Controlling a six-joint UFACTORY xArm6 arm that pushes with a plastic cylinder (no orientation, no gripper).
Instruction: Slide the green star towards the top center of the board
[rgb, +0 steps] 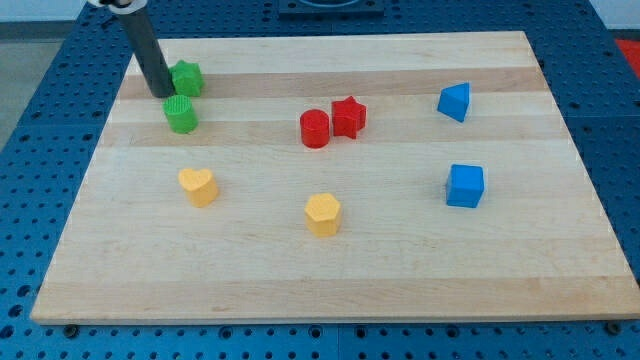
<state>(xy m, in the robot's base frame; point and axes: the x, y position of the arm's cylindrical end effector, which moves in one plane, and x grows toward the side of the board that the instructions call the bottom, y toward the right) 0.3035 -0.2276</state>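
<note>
The green star (187, 78) lies near the board's top left corner. My tip (160, 94) is at the end of the dark rod and stands right at the star's left side, touching or nearly touching it. A green cylinder (181, 115) sits just below the star and just right of and below my tip.
A red cylinder (314, 129) and a red star (348, 116) sit side by side at the board's centre. A yellow heart (198, 186) and a yellow hexagon (323, 214) lie lower down. Two blue blocks (454, 101) (465, 186) sit on the right. The wooden board (420, 270) rests on a blue perforated table.
</note>
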